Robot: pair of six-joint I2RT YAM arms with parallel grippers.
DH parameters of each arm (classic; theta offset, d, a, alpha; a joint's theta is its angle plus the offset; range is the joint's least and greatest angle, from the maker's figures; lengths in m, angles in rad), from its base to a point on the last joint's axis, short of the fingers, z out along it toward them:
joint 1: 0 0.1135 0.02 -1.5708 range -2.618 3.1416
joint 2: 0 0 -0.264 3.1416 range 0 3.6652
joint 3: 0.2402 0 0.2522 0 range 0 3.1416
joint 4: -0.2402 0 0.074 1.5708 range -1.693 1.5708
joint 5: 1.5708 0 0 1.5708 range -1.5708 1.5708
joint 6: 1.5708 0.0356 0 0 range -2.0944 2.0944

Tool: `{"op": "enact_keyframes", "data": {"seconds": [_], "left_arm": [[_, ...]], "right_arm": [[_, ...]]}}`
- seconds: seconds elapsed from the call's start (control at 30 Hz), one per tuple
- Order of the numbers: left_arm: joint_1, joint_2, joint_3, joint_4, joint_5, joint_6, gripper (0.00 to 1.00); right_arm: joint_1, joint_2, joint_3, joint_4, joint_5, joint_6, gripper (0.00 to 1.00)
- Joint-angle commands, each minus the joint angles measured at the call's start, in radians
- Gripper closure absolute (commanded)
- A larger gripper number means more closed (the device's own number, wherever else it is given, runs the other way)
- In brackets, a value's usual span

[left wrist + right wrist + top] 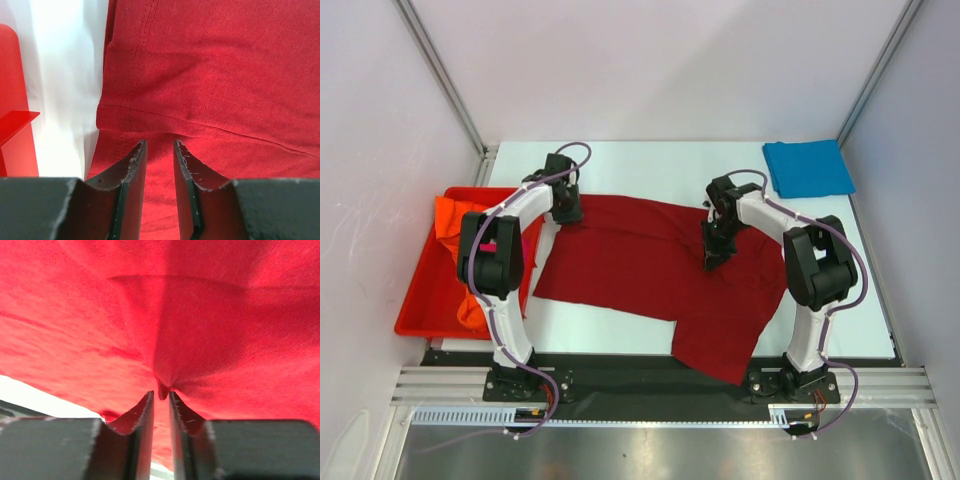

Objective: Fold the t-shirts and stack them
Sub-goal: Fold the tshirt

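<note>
Right pincer (160, 395) slightly open just off a tented pinch of dark red t-shirt (620, 262), soft knit, spread creased across white bench (650, 165). Left pincer (160, 145) slightly parted above stitched hem. Rigid red bin (420, 295) alongside, holding orange t-shirt (447, 217). Folded blue t-shirt (808, 168) at far right corner.

The top view is being lit brightly and evenly from above, with only faint shadows being cast. At the upper left of the left wrist view, the white table (65, 75) is being washed out. In the right wrist view, the dark red t-shirt (200, 330) is being rendered soft and blurred.
</note>
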Motion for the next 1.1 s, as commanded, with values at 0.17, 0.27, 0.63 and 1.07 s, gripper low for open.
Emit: {"op": "enact_keyframes", "data": {"seconds": [0.17, 0.27, 0.63, 1.07], "left_arm": [[-0.003, -0.060, -0.007, 0.015, 0.013, 0.018, 0.66], [-0.003, -0.060, -0.004, 0.021, 0.042, 0.014, 0.66], [-0.011, -0.052, -0.009, 0.032, 0.073, 0.011, 0.66], [-0.009, -0.005, 0.094, 0.018, 0.082, 0.002, 0.66]], "right_arm": [[-0.090, -0.146, -0.025, 0.051, -0.076, 0.036, 0.62], [-0.165, -0.186, -0.045, 0.079, -0.046, 0.050, 0.60], [-0.475, -0.108, -0.007, 0.270, 0.005, 0.148, 0.52], [-0.546, 0.122, 0.197, 0.292, -0.001, 0.146, 0.49]]}}
